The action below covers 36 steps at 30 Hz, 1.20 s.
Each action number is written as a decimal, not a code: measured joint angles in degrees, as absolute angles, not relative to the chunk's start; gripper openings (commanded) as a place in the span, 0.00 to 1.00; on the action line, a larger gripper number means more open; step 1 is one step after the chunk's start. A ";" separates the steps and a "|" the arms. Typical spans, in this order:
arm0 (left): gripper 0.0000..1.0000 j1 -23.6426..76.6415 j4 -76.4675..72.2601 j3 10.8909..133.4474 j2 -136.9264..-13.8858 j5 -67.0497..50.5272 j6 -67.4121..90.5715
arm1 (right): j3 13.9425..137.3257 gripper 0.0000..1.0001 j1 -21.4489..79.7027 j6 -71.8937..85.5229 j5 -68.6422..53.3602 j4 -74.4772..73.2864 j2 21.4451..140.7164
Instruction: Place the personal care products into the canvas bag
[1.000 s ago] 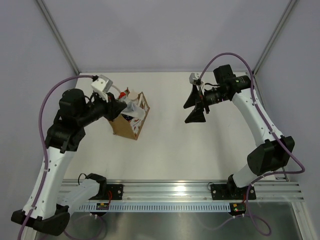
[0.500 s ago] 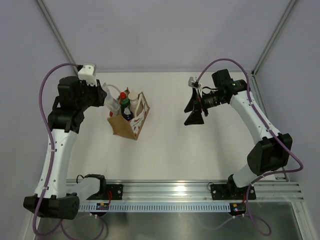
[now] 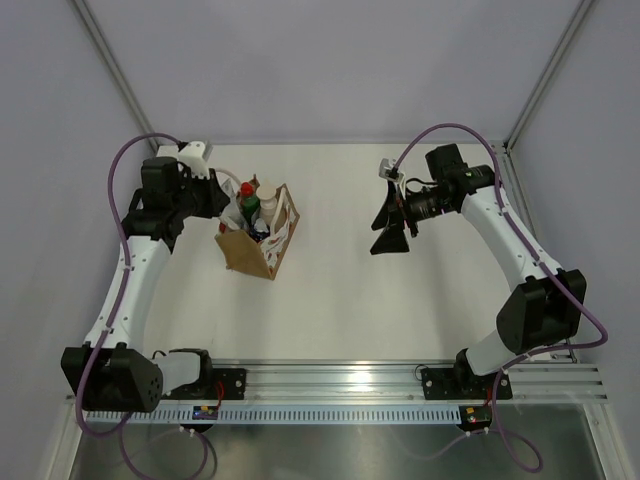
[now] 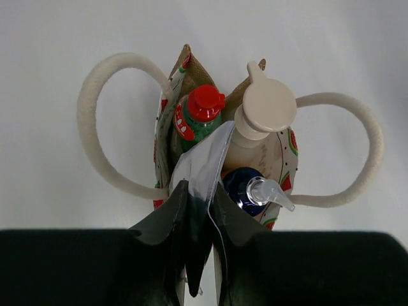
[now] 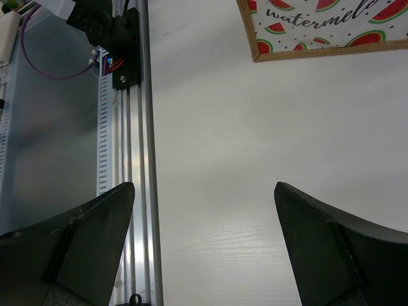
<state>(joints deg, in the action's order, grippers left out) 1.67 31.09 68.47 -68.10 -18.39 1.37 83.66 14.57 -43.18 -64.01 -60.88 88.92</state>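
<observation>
In the left wrist view my left gripper (image 4: 199,188) is shut on the silver-grey squeeze tube (image 4: 203,159). The tube's far end reaches into the mouth of the canvas bag (image 4: 284,143). Inside stand a green bottle with a red cap (image 4: 203,107), a beige bottle with a round cap (image 4: 264,108) and a dark blue bottle with a clear nozzle (image 4: 252,188). In the top view the bag (image 3: 250,255) stands at the table's left, with my left gripper (image 3: 230,198) at its far-left rim. My right gripper (image 3: 391,223) hangs open and empty at the right.
White rope handles (image 4: 95,134) loop out on both sides of the bag. The right wrist view shows the bag's watermelon-print side panel (image 5: 319,25) and the aluminium rail (image 5: 131,159) at the table's near edge. Grey walls enclose the table.
The left arm drew back to the left and its elbow swung up, with the tube still gripped at the bag's mouth. The right arm has barely shifted.
</observation>
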 measured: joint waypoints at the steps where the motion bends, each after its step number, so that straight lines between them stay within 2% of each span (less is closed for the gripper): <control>1: 0.00 1.65 30.00 67.57 -68.49 -18.90 1.48 | 83.53 1.00 14.57 -43.07 -63.99 -60.71 88.90; 6: 0.00 2.46 25.65 62.72 -70.70 -19.55 1.28 | 82.61 0.99 14.57 -42.76 -63.86 -60.25 88.82; 8: 0.11 3.66 24.16 60.75 -71.46 -19.49 0.84 | 82.04 1.00 14.57 -42.68 -63.33 -59.81 88.51; 9: 0.20 4.16 23.66 59.90 -71.81 -19.46 0.60 | 81.84 0.99 14.55 -42.63 -62.94 -59.68 88.29; 10: 0.42 4.49 23.29 59.27 -72.10 -19.35 0.47 | 81.71 1.00 14.57 -42.61 -62.43 -59.53 87.96; 13: 0.80 5.06 22.92 58.17 -72.38 -19.88 0.95 | 81.67 1.00 14.55 -41.95 -60.55 -58.57 86.61; 14: 0.99 5.21 22.52 58.15 -72.20 -19.99 1.48 | 81.69 0.99 14.55 -40.97 -59.53 -57.91 85.97; 18: 0.99 5.30 21.58 58.19 -69.08 -20.51 3.86 | 82.76 0.99 14.48 -35.40 -53.04 -54.54 83.40; 22: 0.99 5.30 21.69 59.57 -61.28 -19.88 6.13 | 83.74 0.99 14.41 -26.09 -40.66 -47.40 80.27; 30: 0.99 5.30 23.79 57.87 -36.69 -15.51 9.54 | 83.79 0.99 14.20 -8.29 -7.09 -36.67 75.66; 36: 0.99 5.30 25.26 50.78 -21.06 -11.42 12.91 | 82.89 1.00 14.09 -4.58 3.22 -36.12 72.84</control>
